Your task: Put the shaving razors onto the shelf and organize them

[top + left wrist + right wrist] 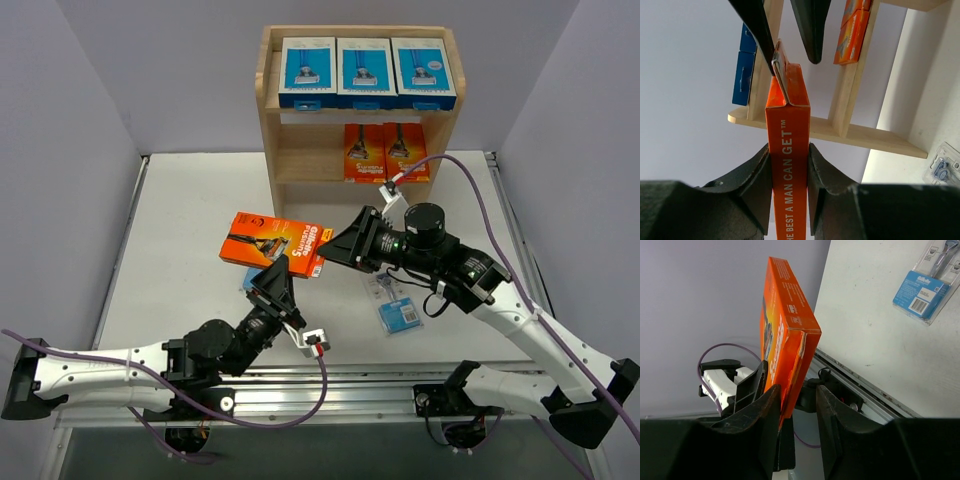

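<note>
An orange razor box [275, 243] is held in the air in front of the wooden shelf [270, 130]. My left gripper [277, 285] is shut on its lower edge, both pads pressed on the box [787, 150]. My right gripper [335, 245] is open and straddles the box's right end [787, 325]. One finger touches the box and a gap stands at the other. Three blue-and-white razor boxes [362, 70] stand on the top tier. Two orange boxes [385, 152] stand on the middle tier. A blister pack with a blue label [400, 312] lies on the table under the right arm.
A second blue pack [380, 287] lies further left, mostly hidden under the held box. The left half of the middle tier [305, 155] holds nothing. Grey walls stand on both sides. A metal rail [350, 385] runs along the near edge.
</note>
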Available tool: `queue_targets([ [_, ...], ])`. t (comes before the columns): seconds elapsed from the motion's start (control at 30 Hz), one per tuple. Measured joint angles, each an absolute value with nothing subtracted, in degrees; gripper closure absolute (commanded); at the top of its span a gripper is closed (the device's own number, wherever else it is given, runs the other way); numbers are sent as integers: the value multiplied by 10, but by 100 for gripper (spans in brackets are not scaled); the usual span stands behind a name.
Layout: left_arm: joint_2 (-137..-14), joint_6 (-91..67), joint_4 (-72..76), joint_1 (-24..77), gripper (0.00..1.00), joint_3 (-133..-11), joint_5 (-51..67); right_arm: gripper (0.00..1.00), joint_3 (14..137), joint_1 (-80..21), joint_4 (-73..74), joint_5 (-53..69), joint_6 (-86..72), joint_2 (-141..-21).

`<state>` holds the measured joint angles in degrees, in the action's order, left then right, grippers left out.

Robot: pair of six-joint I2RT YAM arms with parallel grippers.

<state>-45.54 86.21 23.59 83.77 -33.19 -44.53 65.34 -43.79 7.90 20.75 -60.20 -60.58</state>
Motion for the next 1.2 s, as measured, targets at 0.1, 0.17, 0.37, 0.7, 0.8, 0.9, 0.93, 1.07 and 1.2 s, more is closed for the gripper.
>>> queue_targets([
  [0.1,-455,865,237,843,98,-326,-443,75,653,-438,79,215,-598,-613],
  [0.17,-455,866,237,845,98,-323,-444,78,653,-438,78,220,-597,-617],
  [0.37,-452,869,238,846,98,-319,-444,82,653,-438,74,236,-594,-621],
  [0.7,-437,874,236,847,98,-308,-439,87,630,-434,37,280,-584,-623],
  [0.8,-435,874,234,847,98,-302,-439,100,615,-432,18,291,-589,-622],
  [0.9,-433,873,233,847,96,-296,-439,100,596,-429,-7,299,-607,-619],
  [0.93,-432,873,233,847,96,-295,-439,100,588,-429,-17,300,-614,-617],
  [1.07,-423,864,230,847,85,-290,-431,100,562,-429,-48,301,-634,-604],
  [1.2,-411,843,229,850,56,-288,-413,100,519,-431,-102,293,-662,-572],
])
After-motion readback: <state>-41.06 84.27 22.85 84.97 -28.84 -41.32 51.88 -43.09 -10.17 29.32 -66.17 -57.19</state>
